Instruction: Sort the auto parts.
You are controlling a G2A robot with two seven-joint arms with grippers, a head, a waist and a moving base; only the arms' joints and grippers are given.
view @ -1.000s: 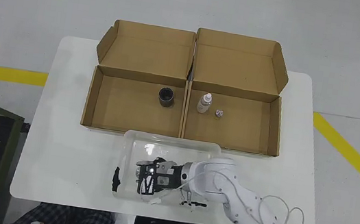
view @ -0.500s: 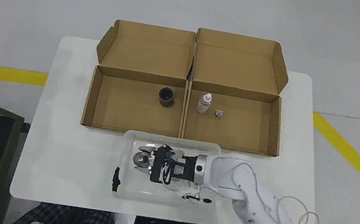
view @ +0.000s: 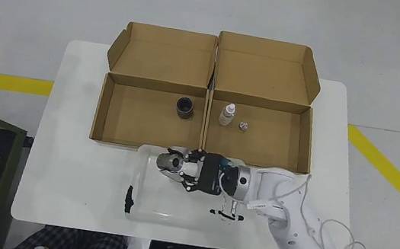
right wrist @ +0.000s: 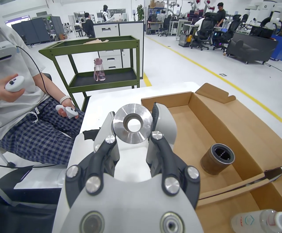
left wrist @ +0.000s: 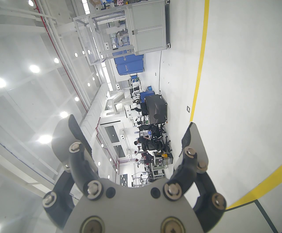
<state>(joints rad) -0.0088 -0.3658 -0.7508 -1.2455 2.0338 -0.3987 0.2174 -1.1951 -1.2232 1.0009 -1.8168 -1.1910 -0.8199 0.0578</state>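
Observation:
My right gripper (right wrist: 132, 124) is shut on a silver metal ring with a round hole (right wrist: 132, 126), held upright above the far rim of the clear plastic tray (view: 145, 194). From above, the same ring (view: 166, 162) shows at the tip of that gripper (view: 176, 165), close to the near wall of the left cardboard box (view: 128, 114). A dark cylindrical sleeve (right wrist: 217, 158) stands in that box, also seen as the sleeve (view: 184, 108) from above. My left gripper (left wrist: 134, 132) is open, pointing off into the room with nothing between its fingers.
The right cardboard box (view: 275, 139) holds a small white bottle (view: 227, 114) and a tiny part (view: 243, 126). A black part (view: 128, 197) lies at the tray's left edge. A seated person holds controllers beside the table.
My right gripper has risen out of the tray with the silver ring and swung toward the left cardboard box, turning the ring upright.

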